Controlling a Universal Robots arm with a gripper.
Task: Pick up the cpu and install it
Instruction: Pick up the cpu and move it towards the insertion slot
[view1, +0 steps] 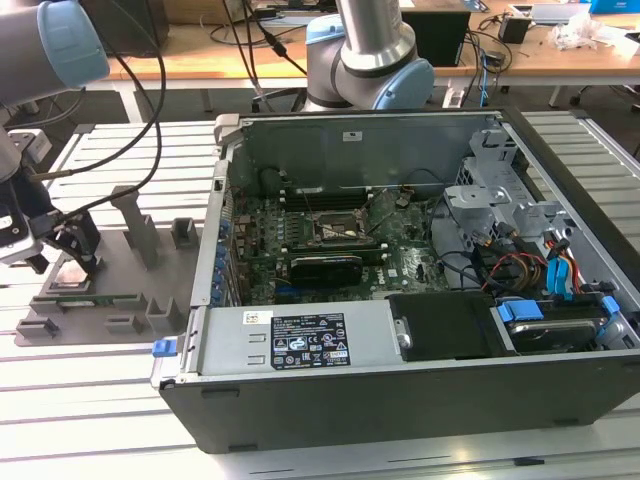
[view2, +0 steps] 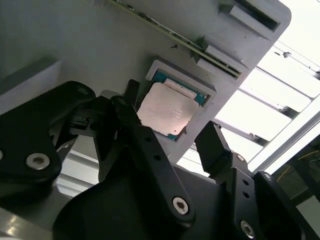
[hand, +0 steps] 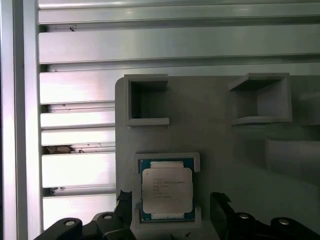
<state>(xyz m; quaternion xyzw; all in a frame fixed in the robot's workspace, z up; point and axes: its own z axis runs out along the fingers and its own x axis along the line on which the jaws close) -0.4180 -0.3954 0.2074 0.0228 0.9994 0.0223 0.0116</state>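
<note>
Your black metal gripper (view1: 62, 260) is hovering wide open at the exterior view's left. That view is also giving you the big open black computer case (view1: 400, 400) beside the grey plastic fixture plate (view1: 110, 300). Both wrist views are showing you closer detail: the fingers (hand: 220, 205) are standing either side of the small square silvery-topped cpu (hand: 166, 190), which is lying in the plate's recess.
</note>
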